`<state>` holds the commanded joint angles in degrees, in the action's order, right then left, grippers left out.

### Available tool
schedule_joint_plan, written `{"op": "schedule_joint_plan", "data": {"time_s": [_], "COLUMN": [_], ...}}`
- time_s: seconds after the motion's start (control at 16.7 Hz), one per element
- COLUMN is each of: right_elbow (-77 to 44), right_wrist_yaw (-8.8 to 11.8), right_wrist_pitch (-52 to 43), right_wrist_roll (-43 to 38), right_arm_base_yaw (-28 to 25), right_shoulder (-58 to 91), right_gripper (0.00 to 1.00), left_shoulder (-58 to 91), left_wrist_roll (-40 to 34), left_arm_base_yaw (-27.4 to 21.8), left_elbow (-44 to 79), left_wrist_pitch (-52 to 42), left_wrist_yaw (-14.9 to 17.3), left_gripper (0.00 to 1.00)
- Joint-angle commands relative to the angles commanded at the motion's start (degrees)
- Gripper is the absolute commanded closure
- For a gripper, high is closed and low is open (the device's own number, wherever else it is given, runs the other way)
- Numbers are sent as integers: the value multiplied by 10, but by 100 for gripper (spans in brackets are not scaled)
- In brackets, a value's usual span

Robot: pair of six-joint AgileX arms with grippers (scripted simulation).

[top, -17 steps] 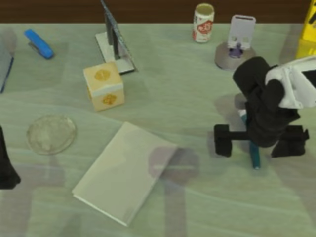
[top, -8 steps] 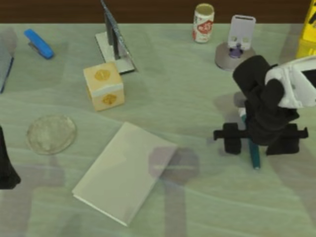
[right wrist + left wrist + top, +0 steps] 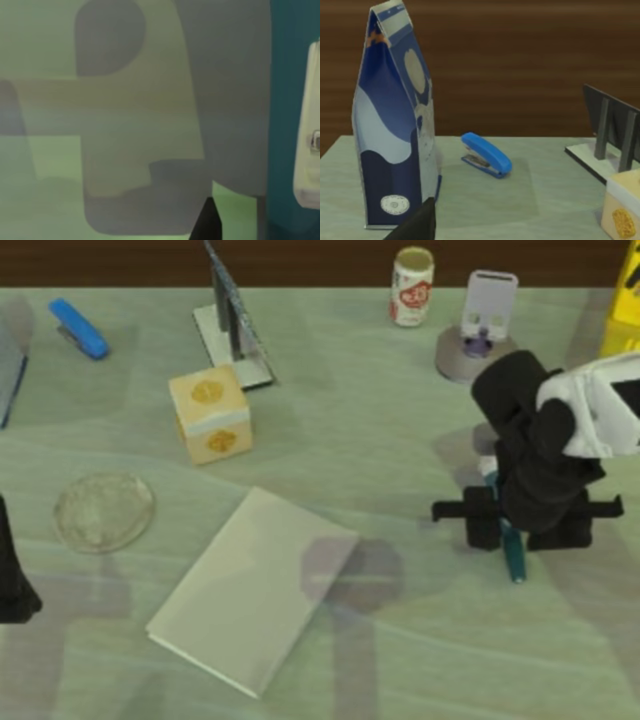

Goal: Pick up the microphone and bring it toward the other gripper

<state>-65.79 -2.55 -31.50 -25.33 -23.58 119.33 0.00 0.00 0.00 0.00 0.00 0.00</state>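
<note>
The microphone lies on the table at the right, its teal handle pointing toward the front edge and its whitish head partly showing beside my right arm. My right gripper is lowered over it, open, one black finger on each side of the handle with narrow gaps left. The right wrist view shows the teal handle with its white button strip, and one fingertip standing clear of it. The other gripper, my left gripper, is parked at the left edge, open and holding nothing.
A white flat book lies mid-table. A yellow cube, glass dish, blue stapler, black rack on its base, can, phone stand and yellow box stand around. A blue carton is beside the left gripper.
The right gripper's fingers have drawn in from a wide spread toward the microphone's handle. The microphone and the left arm have not moved.
</note>
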Motion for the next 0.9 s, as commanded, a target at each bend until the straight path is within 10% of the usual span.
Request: {"op": "schedule_joint_plan", "data": {"time_s": [0.36, 0.9], "right_elbow": [-3, 106], "right_wrist_yaw": [7, 121], "right_wrist_pitch": [41, 445], "right_wrist_roll": [26, 132], "right_arm_base_yaw": [-4, -4], "right_shoulder": [-48, -127], "right_gripper": [100, 100], "left_shoulder": [0, 0], "left_wrist_roll": [0, 0], "left_arm_base_yaw": [0, 0], "left_elbow": [0, 0], "left_wrist_pitch": [0, 0], "left_wrist_yaw": [0, 0], "left_gripper": [0, 0]}}
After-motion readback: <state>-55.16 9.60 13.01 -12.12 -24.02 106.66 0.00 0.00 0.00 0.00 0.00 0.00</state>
